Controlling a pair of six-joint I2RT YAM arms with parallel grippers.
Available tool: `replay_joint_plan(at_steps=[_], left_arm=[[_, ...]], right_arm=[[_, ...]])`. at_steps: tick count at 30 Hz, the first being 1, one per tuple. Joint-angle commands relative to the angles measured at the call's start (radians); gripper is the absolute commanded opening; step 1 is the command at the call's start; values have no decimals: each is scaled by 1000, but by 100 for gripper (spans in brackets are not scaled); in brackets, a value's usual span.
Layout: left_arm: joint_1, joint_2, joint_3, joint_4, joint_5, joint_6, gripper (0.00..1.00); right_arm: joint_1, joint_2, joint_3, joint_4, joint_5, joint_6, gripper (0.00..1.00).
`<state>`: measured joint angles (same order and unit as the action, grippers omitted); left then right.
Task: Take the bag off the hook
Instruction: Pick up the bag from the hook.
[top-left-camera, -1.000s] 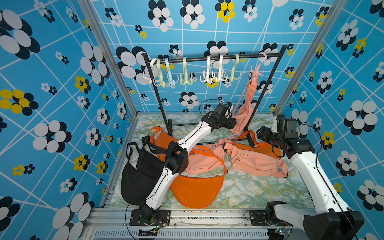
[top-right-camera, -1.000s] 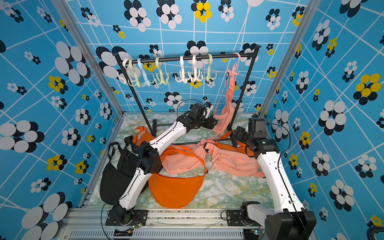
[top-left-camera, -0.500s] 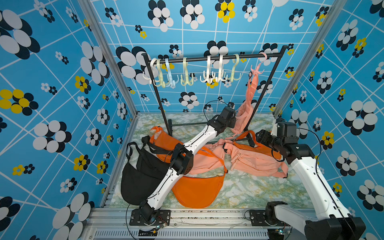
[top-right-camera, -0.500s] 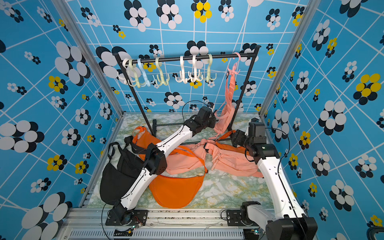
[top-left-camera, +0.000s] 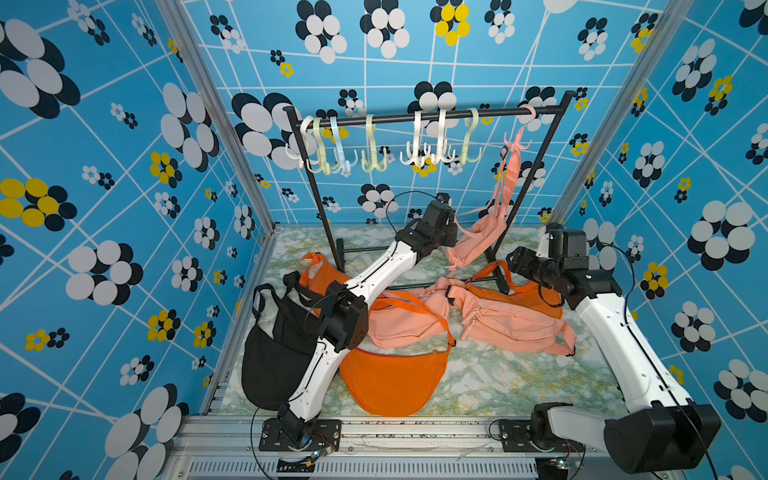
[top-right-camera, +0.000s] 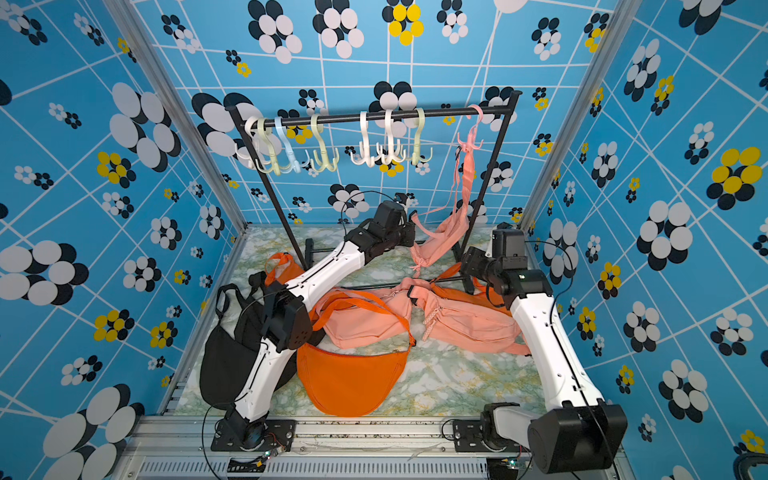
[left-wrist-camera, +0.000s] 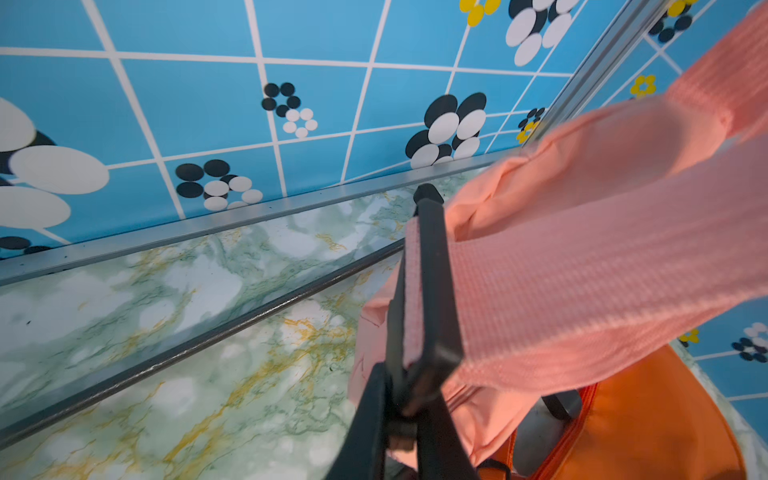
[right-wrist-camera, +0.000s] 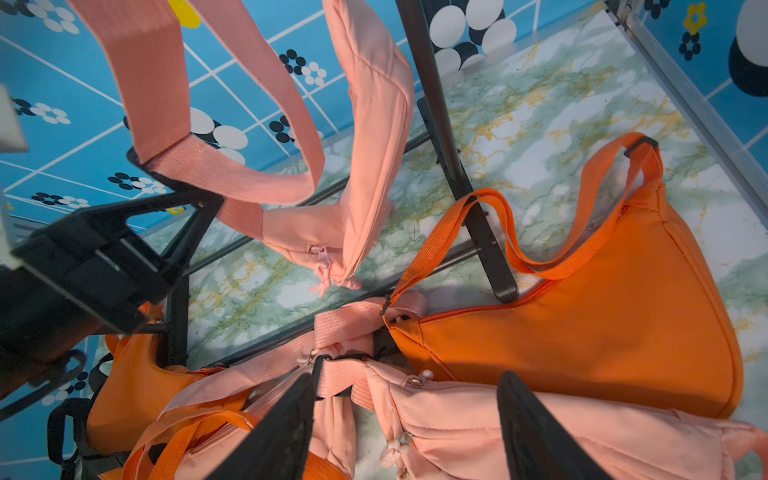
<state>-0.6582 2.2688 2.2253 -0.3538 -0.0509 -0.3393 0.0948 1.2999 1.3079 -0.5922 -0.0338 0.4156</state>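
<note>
One peach bag (top-left-camera: 478, 243) is hanging by its strap (top-left-camera: 509, 178) from the pink hook (top-left-camera: 517, 143), at the end of the black rail (top-left-camera: 415, 118) nearest the right arm. Its body is dangling well clear of the marbled tabletop (top-left-camera: 478, 382). The left gripper (left-wrist-camera: 415, 232) is pinching a loop of that strap, and the webbing is sitting flat between its pressed-together jaws. The right gripper (right-wrist-camera: 407, 378) is hovering with its jaws spread wide, holding nothing, over two more peach bags (top-left-camera: 515, 320) lying on the tabletop. Orange bags (top-left-camera: 395, 382) and a black bag (top-left-camera: 270, 365) are lying around them, while pale hooks (top-left-camera: 417, 145) are hanging along the rail.
</note>
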Motion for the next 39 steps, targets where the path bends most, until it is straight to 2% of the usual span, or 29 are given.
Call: replay_joint_plan(at_steps=[1,8,13,15,19,24,27,31,34,36,37,39], left_arm=[[38,-140,-104,52,35,-55,5],[87,-363,-378,108,66,-99,5],[103,-492,-505,89,87,-100,5],[110,-543,-549,74,87,-97,6],[140,-638,-632,58,99,-103,6],[175,-704,-681,39,128,-110,6],[184,-720,-684,21,133,-107,6],[186,-728,-686,19,149,-109,6],[186,-730,-688,19,159,-116,6],[186,-726,-685,18,165,-119,6],[188,-723,-680,14,168,-121,6],[186,-714,-664,6,189,-121,6]], right_arm=[[61,76,126,5,16,-46,72],[173,262,360,37,-17,-31,72],[187,323,462,82,-58,-4,75],[187,318,478,108,-44,-14,76],[186,299,514,124,60,-94,75],[154,317,585,129,40,-151,73],[129,367,658,113,6,-142,75],[118,458,758,92,-42,-120,74],[118,523,828,96,-128,-65,65],[118,552,860,106,-170,-27,55],[118,563,877,105,-176,-12,45],[118,567,897,98,-171,2,13]])
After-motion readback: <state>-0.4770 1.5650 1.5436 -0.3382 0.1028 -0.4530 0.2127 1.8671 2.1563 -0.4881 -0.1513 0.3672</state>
